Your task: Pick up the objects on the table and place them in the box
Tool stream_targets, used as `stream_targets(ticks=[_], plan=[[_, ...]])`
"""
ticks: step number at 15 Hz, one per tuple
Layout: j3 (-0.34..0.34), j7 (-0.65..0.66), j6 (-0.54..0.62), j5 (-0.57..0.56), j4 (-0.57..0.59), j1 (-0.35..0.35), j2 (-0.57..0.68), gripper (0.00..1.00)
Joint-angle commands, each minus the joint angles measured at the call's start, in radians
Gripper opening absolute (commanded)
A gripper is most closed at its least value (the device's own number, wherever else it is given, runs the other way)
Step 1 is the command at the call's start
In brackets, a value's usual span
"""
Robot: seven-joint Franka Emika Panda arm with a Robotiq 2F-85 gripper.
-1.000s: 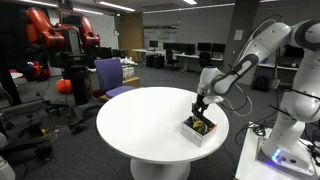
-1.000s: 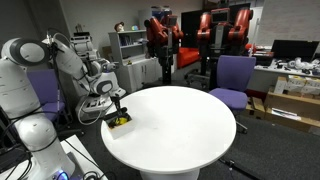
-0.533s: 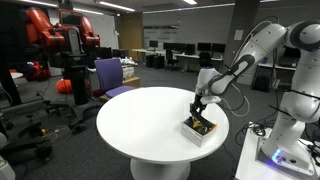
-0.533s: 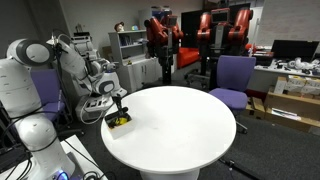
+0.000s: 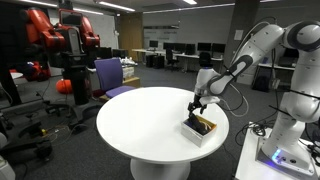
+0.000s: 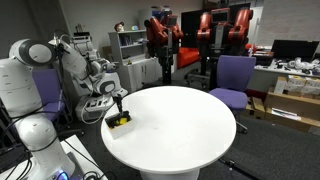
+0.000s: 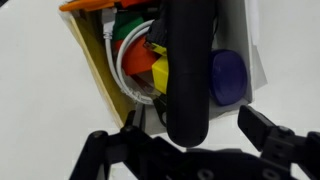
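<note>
The table [image 5: 150,120] is filling the lower middle of both exterior views [image 6: 180,125], its white top bare apart from the box. The arm [image 5: 245,55] is reaching in from the upper right in an exterior view, and from the left [image 6: 75,65] in an exterior view. The box [image 5: 200,130] is sitting at the table's right edge in an exterior view, at the left edge [image 6: 118,121] in an exterior view. The gripper [image 5: 199,105] is hanging just above it. In the wrist view its fingers [image 7: 265,130] are standing apart, open, while a dark cylinder [image 7: 188,70] is lying over the box [image 7: 90,60], hiding much of the colourful objects [image 7: 150,65] inside.
</note>
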Motion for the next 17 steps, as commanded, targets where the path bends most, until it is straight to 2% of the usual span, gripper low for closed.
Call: stream_targets(ticks=[1,6,10,12,13,17], plan=[[-0.02,-0.069,-0.057,0.014,0.009,-0.008,-0.023,1.0],[-0.073,-0.27,-0.189,-0.029,0.019,-0.045,-0.034,1.0],[-0.114,-0.394,-0.24,-0.088,0.023,-0.076,-0.038,1.0],[-0.125,-0.421,-0.249,-0.122,0.029,-0.086,-0.031,1.0],[-0.117,-0.384,-0.209,-0.09,0.023,-0.077,-0.009,1.0],[-0.122,-0.4,-0.21,-0.107,0.023,-0.083,-0.009,1.0]])
